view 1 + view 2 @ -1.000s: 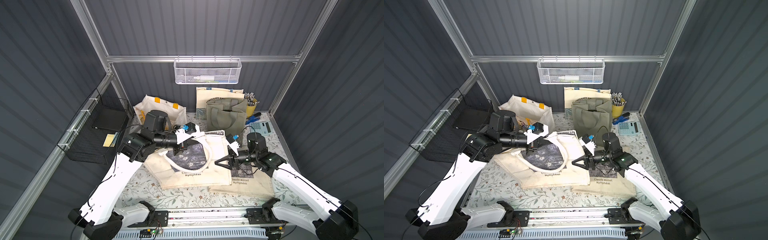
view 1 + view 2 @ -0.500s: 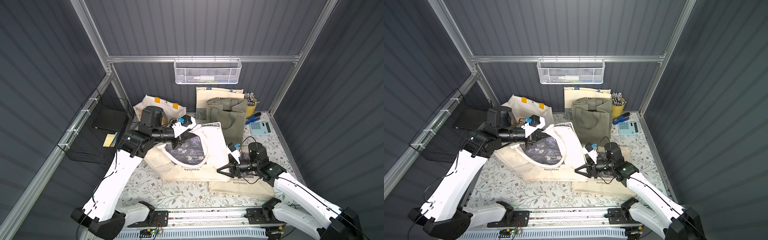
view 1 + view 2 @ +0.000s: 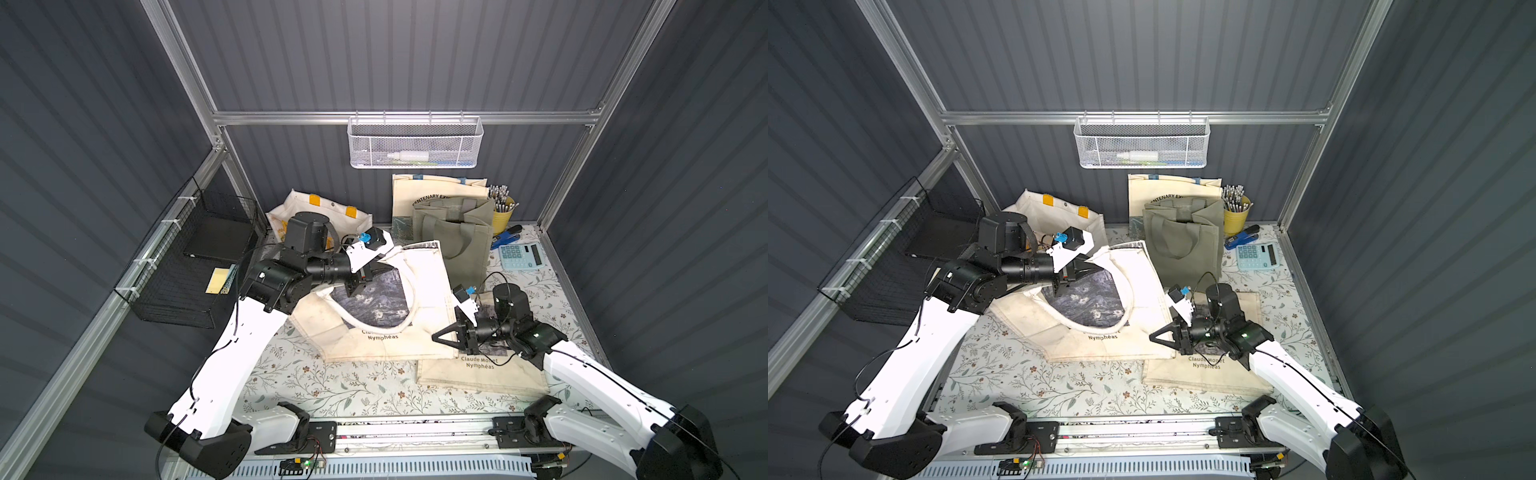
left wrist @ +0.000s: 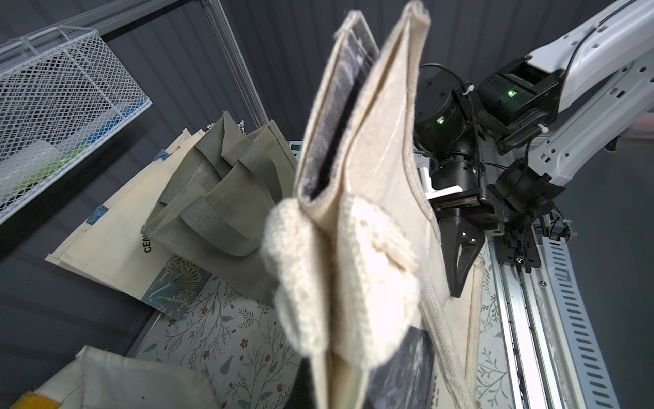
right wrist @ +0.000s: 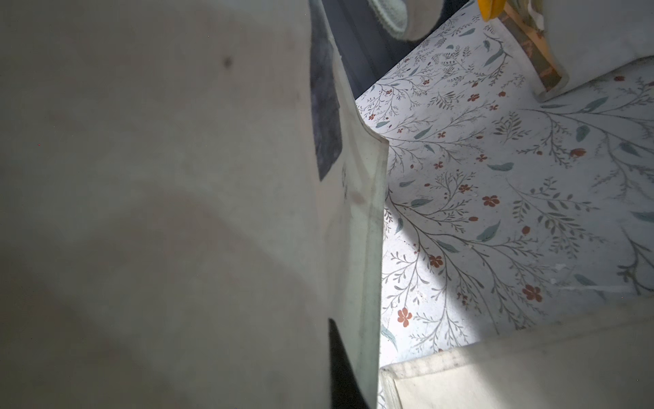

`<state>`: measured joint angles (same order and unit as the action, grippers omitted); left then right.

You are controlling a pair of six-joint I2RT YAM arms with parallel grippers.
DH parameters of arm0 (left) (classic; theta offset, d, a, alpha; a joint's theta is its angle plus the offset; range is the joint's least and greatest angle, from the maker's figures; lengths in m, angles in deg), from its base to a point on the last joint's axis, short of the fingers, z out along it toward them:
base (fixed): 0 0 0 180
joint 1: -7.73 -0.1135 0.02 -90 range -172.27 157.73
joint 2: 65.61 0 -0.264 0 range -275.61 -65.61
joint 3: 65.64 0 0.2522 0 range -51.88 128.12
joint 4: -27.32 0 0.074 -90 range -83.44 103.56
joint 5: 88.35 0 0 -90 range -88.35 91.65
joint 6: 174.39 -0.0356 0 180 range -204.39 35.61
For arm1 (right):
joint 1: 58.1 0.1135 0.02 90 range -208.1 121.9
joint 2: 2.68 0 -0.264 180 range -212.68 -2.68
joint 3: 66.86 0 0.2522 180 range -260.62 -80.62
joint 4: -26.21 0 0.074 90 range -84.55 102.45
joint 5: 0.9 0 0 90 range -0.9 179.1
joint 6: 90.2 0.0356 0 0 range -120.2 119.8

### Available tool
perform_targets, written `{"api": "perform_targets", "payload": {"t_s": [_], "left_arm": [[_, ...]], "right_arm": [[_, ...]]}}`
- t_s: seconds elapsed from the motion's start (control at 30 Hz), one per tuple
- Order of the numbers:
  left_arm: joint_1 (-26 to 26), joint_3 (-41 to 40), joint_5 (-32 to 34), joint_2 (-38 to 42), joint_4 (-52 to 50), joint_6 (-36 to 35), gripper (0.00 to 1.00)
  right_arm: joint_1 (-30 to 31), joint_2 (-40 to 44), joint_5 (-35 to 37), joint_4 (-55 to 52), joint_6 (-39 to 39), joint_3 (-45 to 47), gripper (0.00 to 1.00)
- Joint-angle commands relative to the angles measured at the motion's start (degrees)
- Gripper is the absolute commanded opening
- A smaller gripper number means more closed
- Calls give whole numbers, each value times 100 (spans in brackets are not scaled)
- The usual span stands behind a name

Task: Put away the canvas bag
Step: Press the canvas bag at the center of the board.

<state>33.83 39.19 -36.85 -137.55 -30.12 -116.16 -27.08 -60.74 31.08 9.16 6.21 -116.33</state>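
Shifted back-left since a second ago, top rim raised: canvas bag [image 3: 374,347], lower half held up off table [image 3: 316,382], overlapping second Monet bag [image 3: 478,380]. Held with long axis back-left to near-right, strung between both arms. Pinched at top rim, by handle, in left gripper [image 3: 1094,269]. Clamped, seemingly, at near-right side edge by right gripper [image 3: 436,336], dropped lower, jaws pressed together.
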Motion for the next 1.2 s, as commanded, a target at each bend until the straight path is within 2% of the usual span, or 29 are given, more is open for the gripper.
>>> {"api": "perform_targets", "payload": {"t_s": [0.0, 0.1, 0.23, 0.5, 0.67, 0.77, 0.93, 1.0, 1.03, 1.07, 1.17], "left_arm": [[-82, 38, -72, 129, 523, 64, 0], [-80, 47, -639, 61, 299, 14, 0], [-80, -49, -1377, 84, 343, 318, 0], [-80, -250, -1470, 221, 187, 474, 0], [-80, -265, -1539, 207, 175, 505, 0], [-80, -265, -1560, 189, 229, 522, 0], [-80, -251, -1567, 128, 451, 681, 0], [-80, -282, -1341, 128, 567, 746, 0], [-80, -312, -1195, 141, 616, 751, 11], [-82, -349, -986, 166, 705, 723, 34], [-80, -604, -181, 323, 1256, 1018, 71]], "right_arm": [[29, -18, 40, -333, 9, 109, 2], [28, -121, 119, -496, -198, -75, 24], [15, -337, 261, -822, -692, -581, 35], [-69, -910, 230, -1126, -1296, -1622, 42], [-120, -974, 396, -1206, -1415, -1896, 43], [-127, -952, 269, -1010, -1310, -1838, 37], [-126, -1116, -290, -1007, -1341, -1728, 0], [-136, -1119, -311, -1184, -1400, -1755, 0], [-152, -1114, -315, -1215, -1382, -1732, 0], [-174, -1034, -334, -1154, -1326, -1675, 0], [-354, -697, -353, -690, -910, -1360, 0]]}}
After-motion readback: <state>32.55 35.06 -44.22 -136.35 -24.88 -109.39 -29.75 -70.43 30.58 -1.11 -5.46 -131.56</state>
